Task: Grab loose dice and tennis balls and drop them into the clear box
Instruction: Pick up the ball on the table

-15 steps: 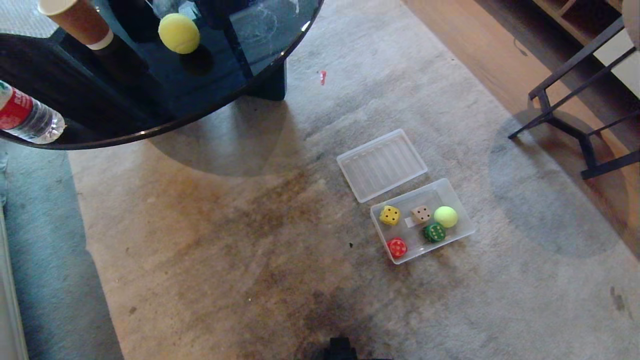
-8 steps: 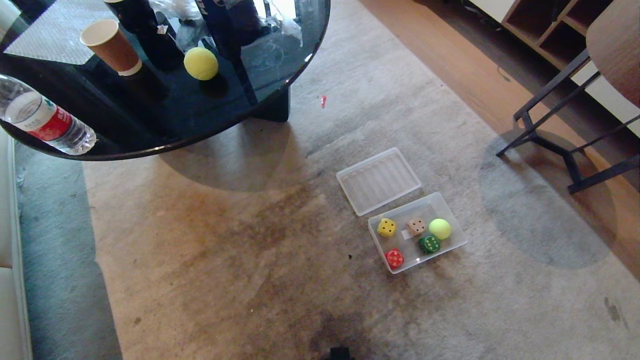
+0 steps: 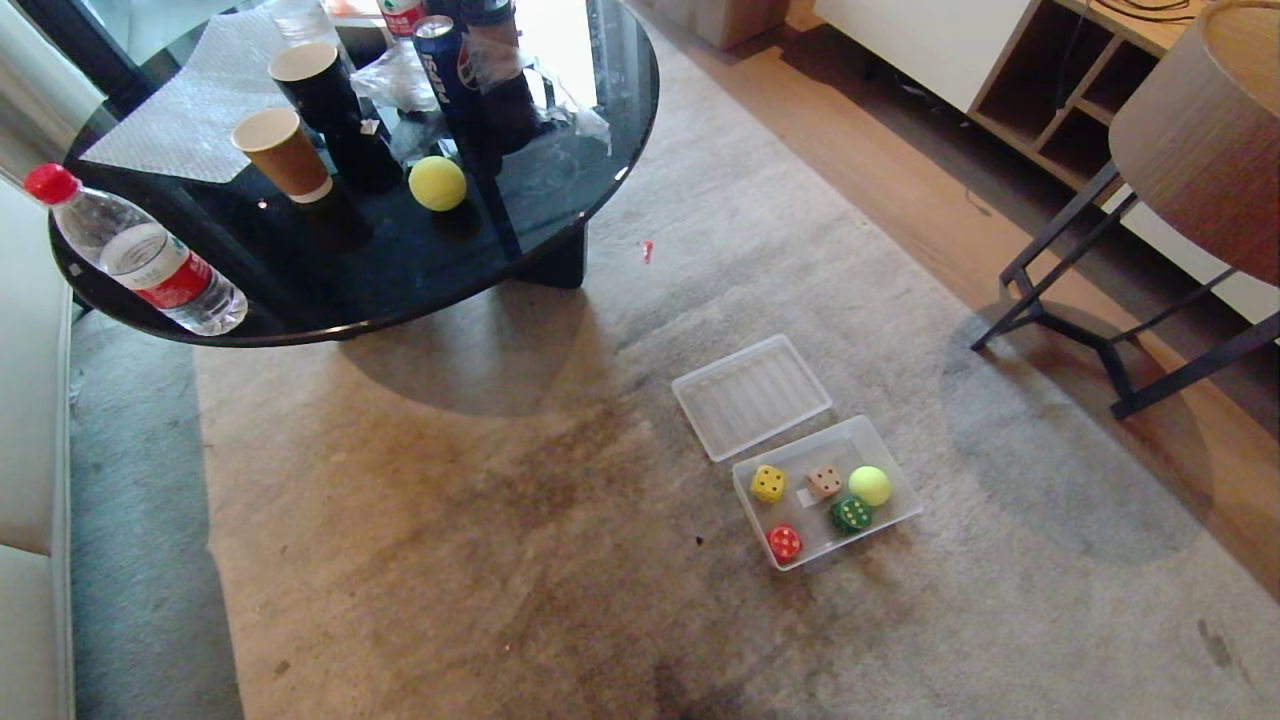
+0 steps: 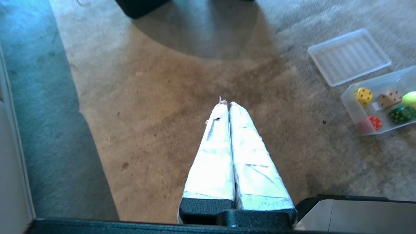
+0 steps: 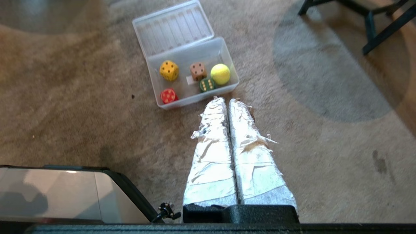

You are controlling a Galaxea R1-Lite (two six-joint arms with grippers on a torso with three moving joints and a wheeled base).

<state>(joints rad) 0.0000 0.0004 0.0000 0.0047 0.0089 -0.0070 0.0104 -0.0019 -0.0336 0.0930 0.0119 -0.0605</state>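
- Two tennis balls in shot: one (image 3: 869, 485) already in the clear box (image 3: 889, 525) on the rug (image 3: 480, 520), the other (image 3: 437, 183) loose on the round black bench (image 3: 400, 290), near a brown paper cup (image 3: 284, 155) & a cola can (image 3: 445, 60).
- Yellow die (image 3: 768, 484) & tan die (image 3: 824, 481) lie inside the box too, w/ a red die (image 3: 784, 543) and a green die (image 3: 851, 514) beside them; green die touches the boxed ball.
- Ribbed lid (image 3: 750, 396) lies flat on the rug, just beside the box's far edge.
- What changed: whole head view has swung up vs. a sec ago. More of the bench top shows now, incl. a water bottle (image 3: 150, 262) at its rim, & the box sits lower in frame. That's the camera lifting, not things moving; box contents look the same.
- Left gripper (image 4: 227, 104): fingers pressed together, empty, hanging over bare rug, well apart from the box.
- Right gripper (image 5: 226, 99): fingers together, empty, tips near the box's near wall in the wrist view. Neither arm shows in the head view.
- Read: floor pickup looks done; the bench ball seems the one item left. The lift likely sets up a reach toward the bench.
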